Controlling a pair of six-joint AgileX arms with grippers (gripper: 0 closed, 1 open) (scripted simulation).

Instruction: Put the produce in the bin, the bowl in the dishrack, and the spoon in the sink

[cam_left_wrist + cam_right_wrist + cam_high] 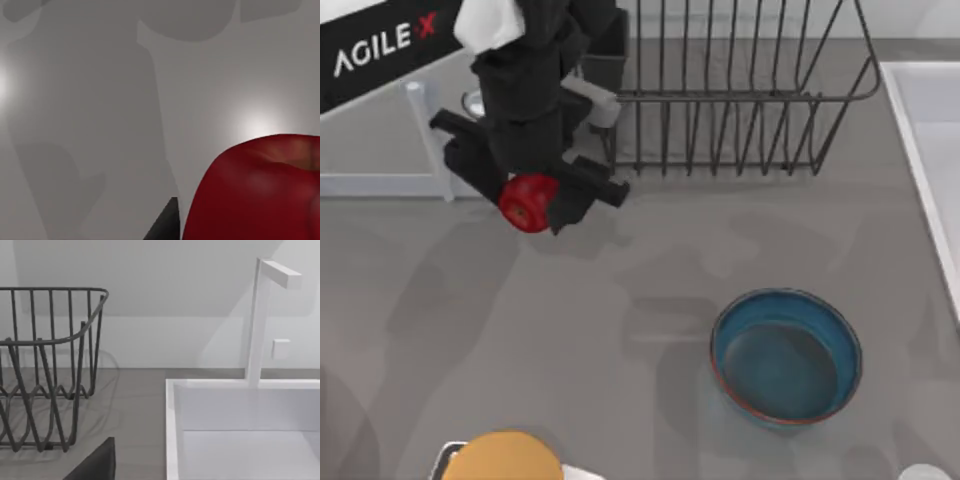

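Observation:
My left gripper [529, 198] hangs at the back left of the table, just left of the dishrack [740, 100], and is shut on the red produce [525, 207]. In the left wrist view the produce [260, 190] sits close up above bare grey table, with a dark fingertip [165, 225] beside it. The blue-teal bowl [785, 357] stands upright on the table at the front right. The sink [930, 140] runs along the right edge. The right wrist view looks at the sink [171, 430] and the dishrack [50, 365]. The spoon is out of view. I cannot pick out the bin.
A black utensil cup [605, 55] sits at the dishrack's left corner. A low white rail [420, 130] runs behind the left gripper. A white faucet [257, 320] rises behind the sink. An orange round object [505, 458] lies at the front edge.

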